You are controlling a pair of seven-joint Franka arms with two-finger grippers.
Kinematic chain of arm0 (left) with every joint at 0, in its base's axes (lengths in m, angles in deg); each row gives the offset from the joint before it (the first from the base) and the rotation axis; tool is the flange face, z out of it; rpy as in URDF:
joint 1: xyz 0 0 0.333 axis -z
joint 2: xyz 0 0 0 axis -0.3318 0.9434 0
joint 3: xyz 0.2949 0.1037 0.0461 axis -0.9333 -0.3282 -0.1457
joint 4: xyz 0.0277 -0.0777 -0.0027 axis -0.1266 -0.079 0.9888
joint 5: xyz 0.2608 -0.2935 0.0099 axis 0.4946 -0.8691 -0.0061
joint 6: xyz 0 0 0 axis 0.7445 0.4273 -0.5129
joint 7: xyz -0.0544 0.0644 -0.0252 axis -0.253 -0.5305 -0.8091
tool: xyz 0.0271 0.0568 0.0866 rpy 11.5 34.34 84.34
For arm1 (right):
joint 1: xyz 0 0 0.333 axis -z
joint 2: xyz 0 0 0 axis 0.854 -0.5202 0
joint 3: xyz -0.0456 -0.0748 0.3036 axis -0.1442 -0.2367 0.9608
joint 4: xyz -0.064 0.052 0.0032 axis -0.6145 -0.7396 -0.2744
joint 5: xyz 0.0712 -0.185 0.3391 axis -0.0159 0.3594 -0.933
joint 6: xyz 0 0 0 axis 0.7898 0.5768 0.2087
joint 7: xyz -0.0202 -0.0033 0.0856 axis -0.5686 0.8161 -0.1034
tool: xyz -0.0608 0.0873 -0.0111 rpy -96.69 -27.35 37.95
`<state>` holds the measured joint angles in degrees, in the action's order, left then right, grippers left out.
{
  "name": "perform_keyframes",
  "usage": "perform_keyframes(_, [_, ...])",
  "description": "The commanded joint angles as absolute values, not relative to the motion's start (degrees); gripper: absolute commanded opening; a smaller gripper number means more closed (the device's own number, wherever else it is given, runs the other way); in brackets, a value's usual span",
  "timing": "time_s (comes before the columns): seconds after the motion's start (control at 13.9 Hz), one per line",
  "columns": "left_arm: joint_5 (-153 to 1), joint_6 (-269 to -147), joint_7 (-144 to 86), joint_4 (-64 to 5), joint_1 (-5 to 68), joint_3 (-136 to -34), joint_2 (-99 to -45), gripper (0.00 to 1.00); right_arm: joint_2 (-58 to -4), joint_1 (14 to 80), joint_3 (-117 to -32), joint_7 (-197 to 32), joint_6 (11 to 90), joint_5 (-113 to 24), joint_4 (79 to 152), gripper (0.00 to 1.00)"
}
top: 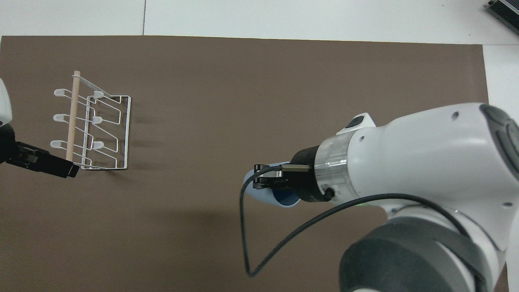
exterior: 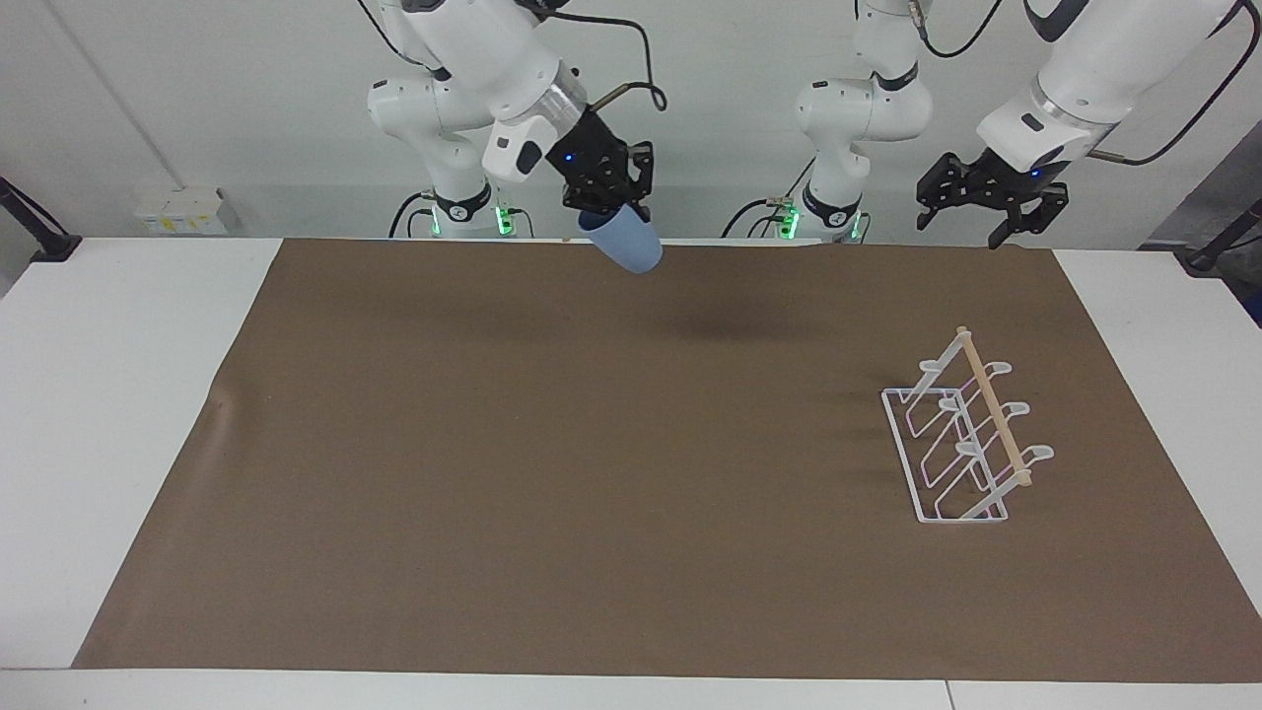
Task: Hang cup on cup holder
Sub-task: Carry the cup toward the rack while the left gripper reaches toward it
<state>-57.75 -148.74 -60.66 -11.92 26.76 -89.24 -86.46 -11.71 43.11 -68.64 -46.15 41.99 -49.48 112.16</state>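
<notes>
Over the mat (exterior: 552,444), claw-held cup (exterior: 623,244)

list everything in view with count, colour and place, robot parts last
cup: one, light blue, held tilted in the air over the mat, by the right gripper
cup holder: one, white wire with a wooden dowel, on the mat toward the left arm's end
mat: one, brown, covering most of the table
table: one, white
right gripper: one, black, shut on the cup's rim
left gripper: one, black, open and empty, raised near the cup holder
</notes>
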Motion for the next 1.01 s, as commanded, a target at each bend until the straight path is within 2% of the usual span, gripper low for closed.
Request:
perform_keyframes(0.0, [-60.39, -146.71, -68.48, -13.0, 27.37, -88.23, -88.38, 1.0, -11.08, 42.04, -68.94, -33.87, 43.54, -54.57, 112.59, 0.0])
perform_keyframes(0.29, [-62.52, -144.43, -80.87, -15.19, 27.46, -85.24, -89.96, 1.0, -10.99, 41.69, -67.18, -17.16, 46.26, -58.11, 112.59, 0.0])
perform_keyframes(0.57, [-63.39, -150.91, -97.65, -21.43, 28.51, -83.48, -92.86, 1.0, -11.52, 41.08, -66.3, -0.1, 54.69, -59.78, 112.5, 0.0])
perform_keyframes(0.93, [-69.44, -154.0, -111.38, -22.23, 30.27, -83.48, -93.13, 1.0, -12.66, 40.37, -66.39, 11.6, 61.73, -60.48, 112.15, 0.0])
